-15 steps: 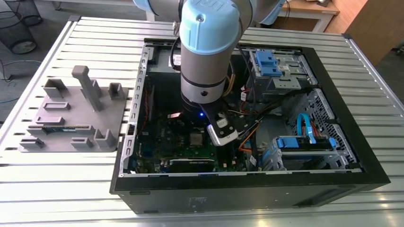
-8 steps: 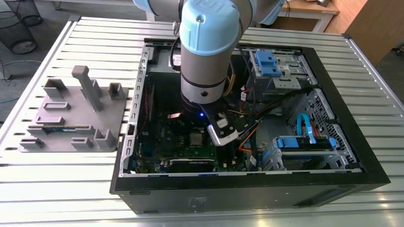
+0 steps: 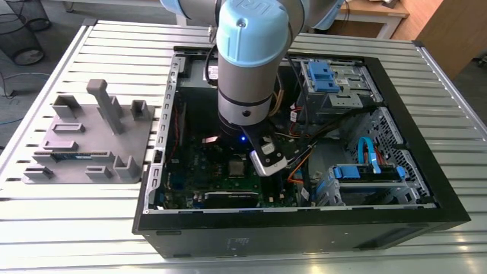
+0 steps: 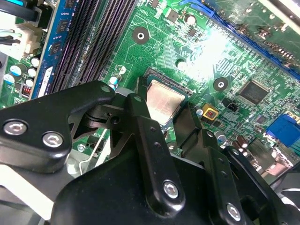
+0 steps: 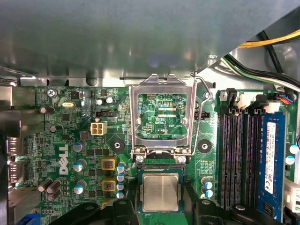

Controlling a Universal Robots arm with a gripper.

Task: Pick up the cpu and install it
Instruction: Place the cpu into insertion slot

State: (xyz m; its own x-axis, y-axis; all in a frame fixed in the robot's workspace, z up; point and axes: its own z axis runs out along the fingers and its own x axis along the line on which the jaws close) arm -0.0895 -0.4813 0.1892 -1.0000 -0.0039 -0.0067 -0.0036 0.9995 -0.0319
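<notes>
The cpu (image 5: 161, 192), a small square chip with a shiny silver-grey top, lies level at the socket on the green motherboard (image 5: 70, 140), just below the raised load plate (image 5: 161, 112). My gripper (image 5: 161, 208) hangs directly over it. Its black fingers (image 4: 140, 112) sit tight against two opposite sides of the cpu (image 4: 164, 101), shut on it. In the exterior view the arm's wrist (image 3: 263, 154) reaches down into the open computer case (image 3: 411, 217), and its bulk hides the fingers.
Black memory slots (image 5: 234, 154) and a blue memory stick (image 5: 272, 159) run beside the socket. Cables (image 3: 304, 154) and blue drive bays (image 3: 327, 77) crowd the case at the exterior view's right. A grey fixture tray (image 3: 84, 142) stands outside the case at that view's left.
</notes>
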